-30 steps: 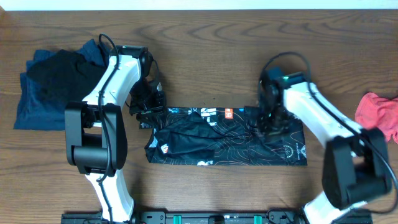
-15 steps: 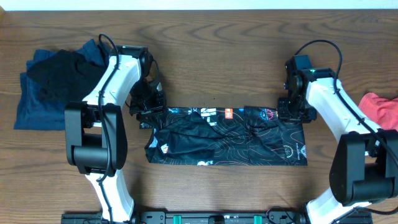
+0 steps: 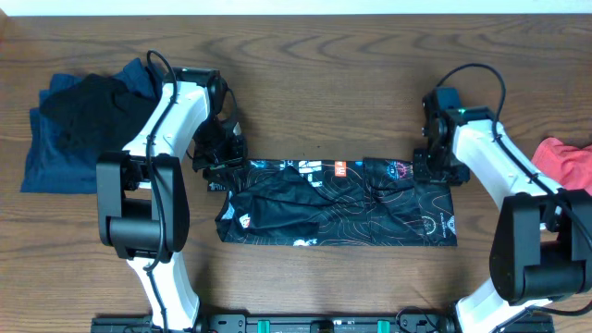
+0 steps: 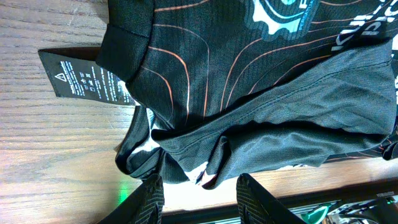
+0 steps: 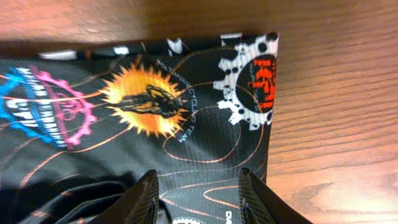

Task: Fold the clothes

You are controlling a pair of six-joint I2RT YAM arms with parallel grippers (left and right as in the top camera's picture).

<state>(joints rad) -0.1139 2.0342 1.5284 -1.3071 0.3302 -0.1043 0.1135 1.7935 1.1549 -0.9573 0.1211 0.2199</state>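
1. Overhead: the black shirt [image 3: 338, 202] lies as a long folded band across the middle of the table [image 3: 324, 65]. Its left end is rumpled; its right end is flat and square.
2. Change: a second ago the right gripper [image 3: 433, 168] was down on the right-hand part of the band, jaws narrower. It has since come off the cloth, gone out to the far right corner and spread. Right wrist view agrees: fingers [image 5: 146, 196] apart, nothing between them, the printed corner below.
3. The band kept its outline when the arm left. I read that as a release completed, fold holding.
4. Left gripper [image 3: 222, 159] has not moved; it sits at the far left corner. Left wrist: fingers [image 4: 152, 199] apart, with a bunched hem just ahead of the gap. I see no clamp on it. The care label [image 4: 87, 78] pokes out onto the wood.
5. Judgement: both arms now stand at the far corners, and the right one going back over the band's right-hand part looks next. The left end wants smoothing.
6. Blue and black pile [image 3: 74, 125] far left and red cloth [image 3: 562, 166] at the right edge are unchanged.
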